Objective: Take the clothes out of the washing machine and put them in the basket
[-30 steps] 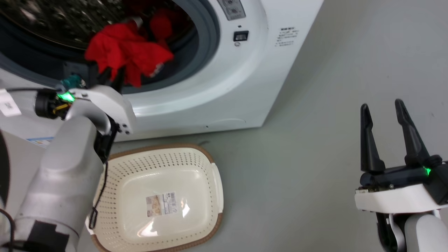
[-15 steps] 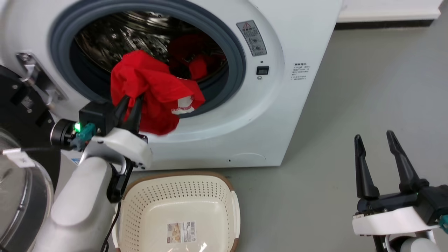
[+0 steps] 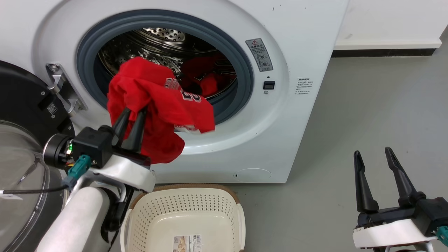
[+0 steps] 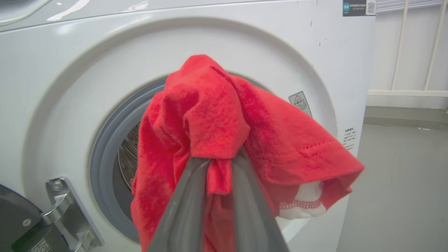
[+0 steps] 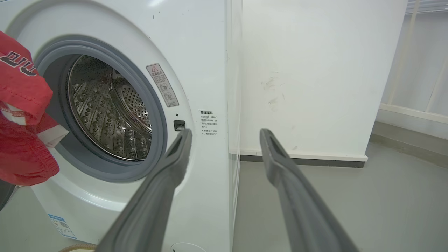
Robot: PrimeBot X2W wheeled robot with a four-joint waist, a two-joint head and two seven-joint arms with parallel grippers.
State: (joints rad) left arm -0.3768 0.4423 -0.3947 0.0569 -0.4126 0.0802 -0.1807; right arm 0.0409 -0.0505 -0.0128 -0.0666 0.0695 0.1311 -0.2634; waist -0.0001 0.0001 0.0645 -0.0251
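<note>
One red garment [image 3: 157,108] drawn farther out, left gripper [image 3: 134,112] clamped

Head looks down at the washing machine [image 3: 276,133]; both wrist views face it close.

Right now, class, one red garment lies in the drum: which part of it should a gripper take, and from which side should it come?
I would pinch the garment at its raised bright fold nearest the opening; a soft crumpled heap offers that ridge. Come straight in from the front, since the drum of the washing machine walls off every other side.
</note>
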